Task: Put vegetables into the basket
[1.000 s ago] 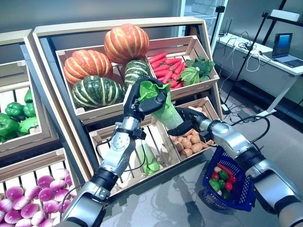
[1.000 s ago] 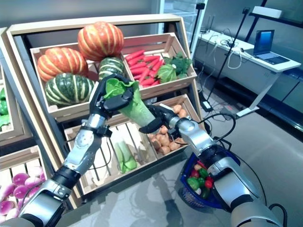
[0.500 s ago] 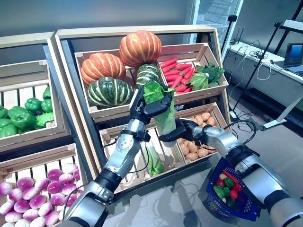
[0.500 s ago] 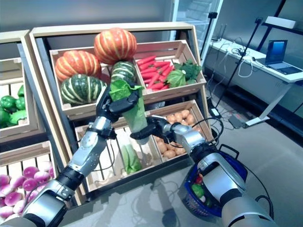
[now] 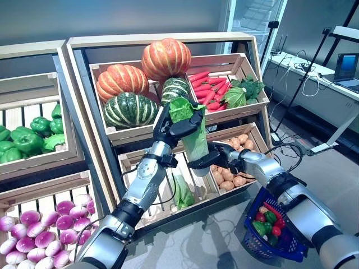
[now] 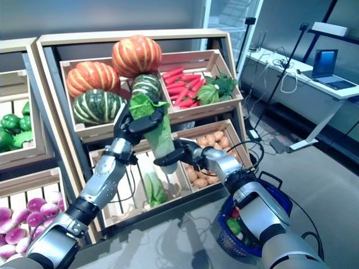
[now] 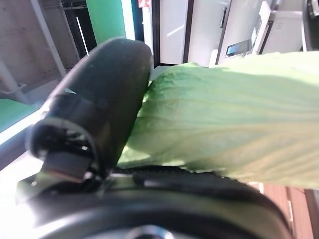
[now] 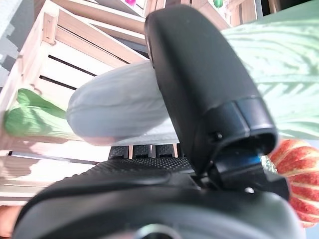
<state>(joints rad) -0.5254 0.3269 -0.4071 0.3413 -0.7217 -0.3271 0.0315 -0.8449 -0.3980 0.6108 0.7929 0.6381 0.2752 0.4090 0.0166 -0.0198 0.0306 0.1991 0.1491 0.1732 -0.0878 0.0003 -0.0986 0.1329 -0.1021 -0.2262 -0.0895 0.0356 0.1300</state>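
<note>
Cabbage [image 5: 193, 131] gripped by left hand [image 5: 171, 120] and right hand [image 5: 216, 158].

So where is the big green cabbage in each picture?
Left eye view: cabbage at centre, before the orange pumpkin.
Right eye view: centre-left, below the same pumpkin.
Left wrist view: fills the frame.
Right wrist view: pale stem end mid-frame.

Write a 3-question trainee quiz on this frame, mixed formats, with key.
1. True or false: the left hand grips the leafy top of the cabbage.
2. The right hand holds the cabbage at its: A) leafy end B) pale stem end C) not at all
3. Fill in: the blue basket hangs from the robot's ____ arm.

Key: 1 true; 2 B; 3 right.
</note>
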